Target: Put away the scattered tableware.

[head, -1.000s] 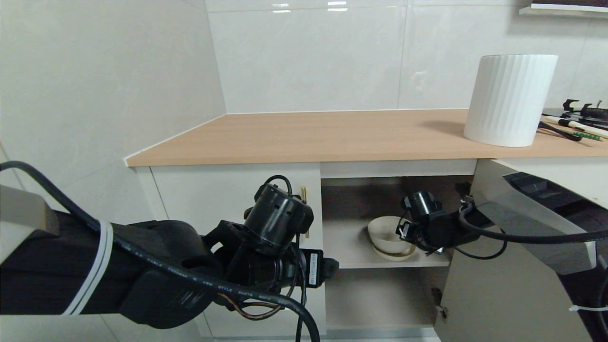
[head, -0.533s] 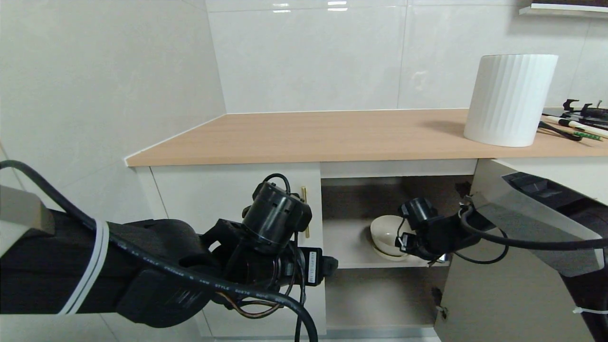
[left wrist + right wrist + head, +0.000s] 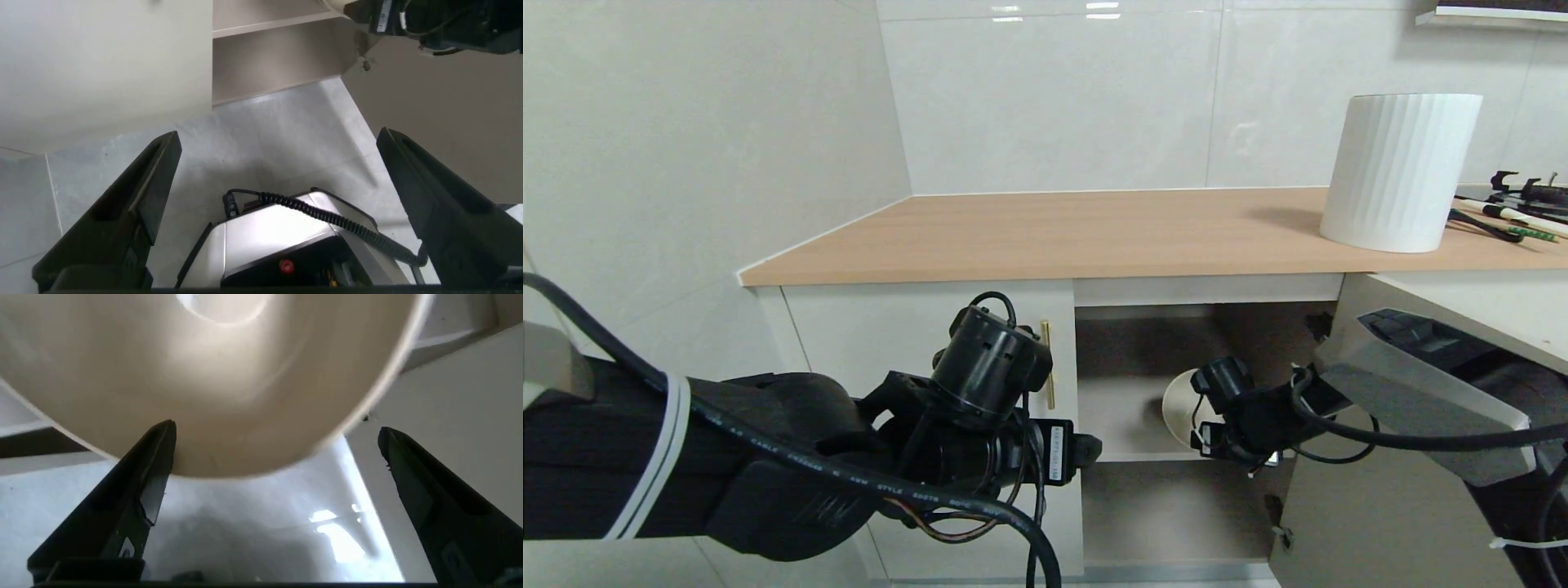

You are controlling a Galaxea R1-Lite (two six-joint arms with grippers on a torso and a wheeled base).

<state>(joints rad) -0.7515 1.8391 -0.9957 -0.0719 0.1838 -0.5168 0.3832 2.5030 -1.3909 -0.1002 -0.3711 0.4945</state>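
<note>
**Work surface.** The wooden desk (image 3: 1054, 233) runs along a white tiled wall (image 3: 1054, 98) into a corner. A white ribbed container (image 3: 1401, 171) stands upright on the desk's right part, with dark utensils (image 3: 1515, 216) lying just beside it at the far right edge.

**Cabinet.** Below the desk, the left door (image 3: 915, 343) is closed and carries a brass handle (image 3: 1046, 363). The right door (image 3: 1372, 506) stands open, exposing a shelf (image 3: 1119, 425).

**Task item.** The cream bowl (image 3: 1180, 404) sits at the front edge of the shelf, tipped onto its side.

**Right gripper** (image 3: 274, 433) — fingers spread wide, with the bowl lying across the gap just ahead of them. No clamping is visible.

**Left gripper** (image 3: 276, 139) — fingers apart and holding nothing, low in front of the closed door and above the grey tiled floor (image 3: 310, 122).
</note>
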